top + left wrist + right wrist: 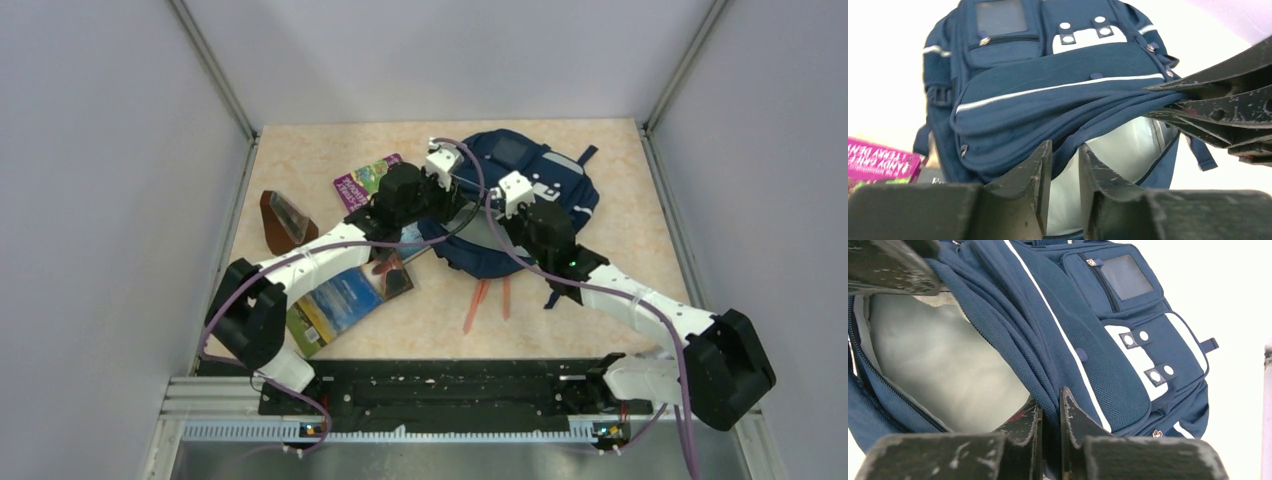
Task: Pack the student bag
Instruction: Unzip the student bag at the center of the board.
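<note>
The student bag point(545, 175) lies at the back middle of the table, navy with grey strips and a white patch. Its main compartment gapes open and shows pale grey lining point(938, 370). My right gripper point(1050, 395) is shut on the blue fabric of the opening's upper rim and holds it up. My left gripper point(1064, 147) sits at the same rim, its jaws a narrow gap apart. Grey lining shows through that gap, and the fabric edge point(1098, 125) crosses just behind the tips. In the left wrist view the right gripper's fingers point(1218, 97) pinch the rim on the right.
A purple book point(367, 180) lies left of the bag, beside a brown object point(285, 222). A landscape-cover book point(340, 300) and a dark packet point(395, 275) lie under the left arm. Orange pencils point(485, 305) lie in front of the bag. Grey walls enclose the table.
</note>
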`<act>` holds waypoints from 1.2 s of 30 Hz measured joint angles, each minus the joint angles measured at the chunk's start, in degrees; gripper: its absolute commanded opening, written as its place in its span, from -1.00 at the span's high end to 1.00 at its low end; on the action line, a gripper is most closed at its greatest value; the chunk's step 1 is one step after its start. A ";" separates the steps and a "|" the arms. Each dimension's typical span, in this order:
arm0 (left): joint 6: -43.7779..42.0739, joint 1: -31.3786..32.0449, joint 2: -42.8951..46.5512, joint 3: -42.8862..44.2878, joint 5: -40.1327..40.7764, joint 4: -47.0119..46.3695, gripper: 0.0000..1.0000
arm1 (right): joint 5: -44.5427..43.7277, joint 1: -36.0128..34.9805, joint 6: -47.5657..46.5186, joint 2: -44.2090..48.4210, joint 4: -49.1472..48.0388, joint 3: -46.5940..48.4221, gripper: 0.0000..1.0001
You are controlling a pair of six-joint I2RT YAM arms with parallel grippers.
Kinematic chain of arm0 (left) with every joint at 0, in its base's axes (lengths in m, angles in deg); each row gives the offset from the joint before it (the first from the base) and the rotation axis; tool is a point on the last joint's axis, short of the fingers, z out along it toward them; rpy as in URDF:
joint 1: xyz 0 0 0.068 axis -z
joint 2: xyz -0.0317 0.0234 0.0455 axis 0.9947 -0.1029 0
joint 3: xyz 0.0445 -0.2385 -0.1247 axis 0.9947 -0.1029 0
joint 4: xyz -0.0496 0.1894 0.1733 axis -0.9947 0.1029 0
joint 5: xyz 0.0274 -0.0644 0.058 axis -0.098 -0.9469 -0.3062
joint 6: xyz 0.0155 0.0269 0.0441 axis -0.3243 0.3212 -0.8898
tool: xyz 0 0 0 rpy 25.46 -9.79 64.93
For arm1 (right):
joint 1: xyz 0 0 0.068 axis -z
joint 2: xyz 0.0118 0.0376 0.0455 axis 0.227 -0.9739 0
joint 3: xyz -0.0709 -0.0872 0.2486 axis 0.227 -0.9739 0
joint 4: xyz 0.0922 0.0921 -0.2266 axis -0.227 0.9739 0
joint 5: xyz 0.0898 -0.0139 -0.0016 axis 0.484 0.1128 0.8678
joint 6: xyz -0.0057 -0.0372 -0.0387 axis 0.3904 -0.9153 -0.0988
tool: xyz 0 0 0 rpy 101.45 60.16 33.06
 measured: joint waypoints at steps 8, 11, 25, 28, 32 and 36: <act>10.40 -0.20 9.03 -9.86 14.56 -4.28 -0.58 | -2.05 0.00 0.72 0.33 -2.14 -0.11 1.00; 14.78 -0.31 9.18 -10.45 18.14 -4.44 -0.61 | -3.04 0.00 2.25 0.70 -2.19 -0.11 1.00; 26.29 -0.39 -0.09 -10.25 21.20 -3.10 -0.51 | -5.51 0.00 6.49 3.34 -0.81 0.22 1.00; 27.34 -0.39 -1.01 -10.27 21.35 -3.10 0.19 | -6.75 0.00 6.93 3.82 0.61 1.14 1.00; 28.24 -0.57 -1.42 -10.43 23.47 -1.79 0.72 | -11.08 -0.04 7.48 3.82 3.13 3.69 1.00; 27.93 -1.14 -1.44 -10.84 23.87 -1.79 1.00 | -16.06 -0.26 7.98 3.82 5.25 7.04 1.00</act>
